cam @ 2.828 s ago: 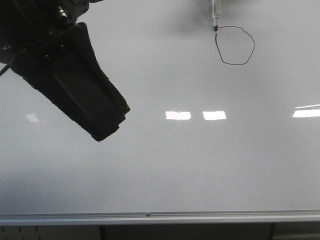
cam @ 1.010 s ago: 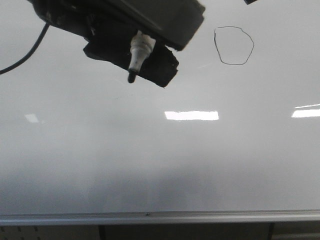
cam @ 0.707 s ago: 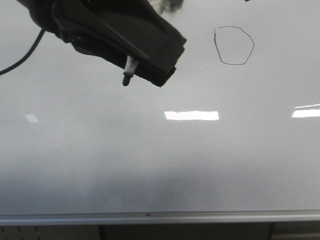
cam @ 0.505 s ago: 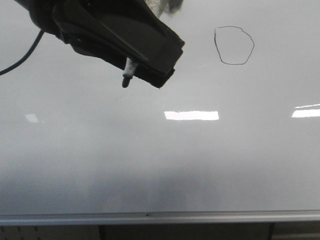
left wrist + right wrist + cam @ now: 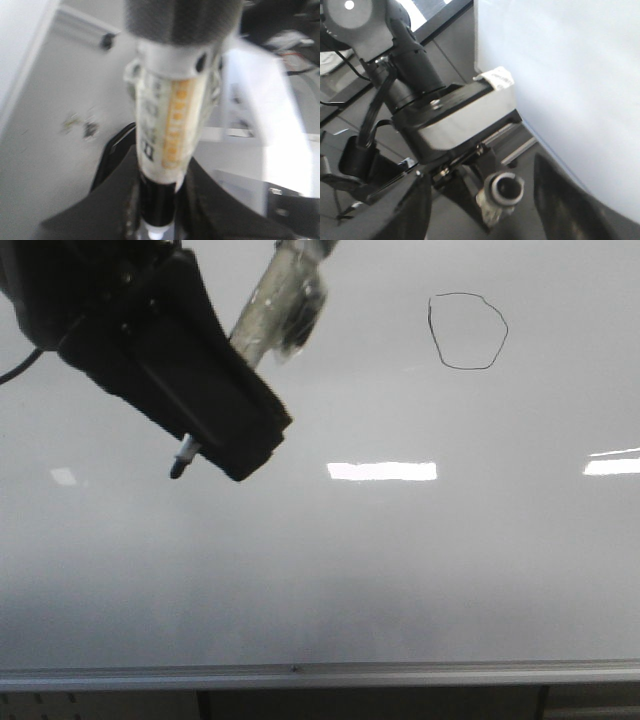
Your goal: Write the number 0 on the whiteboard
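The number 0 [image 5: 468,331] stands complete on the whiteboard [image 5: 420,570], a closed, slightly lopsided black loop high above the board's silver bottom rail [image 5: 320,675]. To my eye the writing is done; only putting the pen away looks left. The left gripper [image 5: 215,435] hangs well apart from the loop, clamped on the marker [image 5: 250,335], tip off the drawing. The right gripper's [image 5: 485,220] fingers stand spread with nothing between them.
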`<state>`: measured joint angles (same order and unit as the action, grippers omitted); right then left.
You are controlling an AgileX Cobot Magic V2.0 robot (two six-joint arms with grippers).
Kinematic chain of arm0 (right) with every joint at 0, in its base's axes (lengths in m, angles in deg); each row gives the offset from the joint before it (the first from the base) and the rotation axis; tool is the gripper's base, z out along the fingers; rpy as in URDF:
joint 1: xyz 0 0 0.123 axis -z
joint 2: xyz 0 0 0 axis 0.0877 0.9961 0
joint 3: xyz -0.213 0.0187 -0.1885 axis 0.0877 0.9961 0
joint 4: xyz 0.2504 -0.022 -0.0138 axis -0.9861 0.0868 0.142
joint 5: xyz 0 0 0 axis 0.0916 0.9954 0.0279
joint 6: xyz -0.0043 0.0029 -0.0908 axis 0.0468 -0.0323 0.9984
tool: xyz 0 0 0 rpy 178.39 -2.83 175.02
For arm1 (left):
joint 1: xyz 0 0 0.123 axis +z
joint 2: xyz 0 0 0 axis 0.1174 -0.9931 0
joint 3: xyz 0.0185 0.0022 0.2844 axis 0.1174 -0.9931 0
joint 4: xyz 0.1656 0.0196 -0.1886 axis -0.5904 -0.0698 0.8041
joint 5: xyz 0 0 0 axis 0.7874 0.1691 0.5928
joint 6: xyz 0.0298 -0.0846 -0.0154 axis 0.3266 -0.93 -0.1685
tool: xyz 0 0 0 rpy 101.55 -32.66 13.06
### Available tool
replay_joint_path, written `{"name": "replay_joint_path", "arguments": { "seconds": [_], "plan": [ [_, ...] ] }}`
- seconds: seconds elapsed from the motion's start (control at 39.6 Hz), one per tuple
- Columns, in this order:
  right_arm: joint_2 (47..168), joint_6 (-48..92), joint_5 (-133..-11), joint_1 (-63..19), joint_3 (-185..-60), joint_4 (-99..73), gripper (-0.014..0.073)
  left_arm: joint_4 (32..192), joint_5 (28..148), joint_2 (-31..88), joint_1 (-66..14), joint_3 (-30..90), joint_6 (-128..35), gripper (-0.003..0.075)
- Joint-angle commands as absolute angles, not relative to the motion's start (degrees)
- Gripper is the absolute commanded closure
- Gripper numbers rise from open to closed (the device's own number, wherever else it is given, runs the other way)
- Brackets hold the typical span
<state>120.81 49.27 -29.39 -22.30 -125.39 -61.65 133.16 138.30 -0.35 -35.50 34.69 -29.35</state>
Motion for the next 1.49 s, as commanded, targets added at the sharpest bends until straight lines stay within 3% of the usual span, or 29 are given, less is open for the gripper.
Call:
{"name": "replay_joint_path", "arguments": {
  "seconds": [0.0,0.25,0.56,0.86,1.11,1.46],
  "plan": [
    [113.8,49.5,-35.6,-22.1,-124.2,-59.5,0.0172,126.3,132.3,1.9,-33.2,36.5,-38.9,0.0740],
    [94.4,49.1,-57.5,-22.1,-107.4,-54.8,0.0419,102.0,125.1,1.9,-23.9,36.5,-66.8,0.0740],
    [76.0,49.1,-64.7,-22.1,-93.1,-54.8,0.0661,96.4,125.7,1.9,-12.4,36.5,-74.7,0.0740],
    [69.7,49.1,-65.1,-22.1,-89.0,-54.8,0.0662,96.4,118.5,1.9,-0.7,36.5,-74.7,0.0740],
    [69.7,49.1,-64.0,-22.1,-89.0,-54.8,0.0662,95.5,103.4,1.7,0.9,36.5,-74.7,0.0739],
    [69.7,49.1,-62.8,-22.1,-89.0,-54.8,0.0662,95.4,108.4,-5.0,0.9,41.7,-74.7,0.0739]
  ]
}}
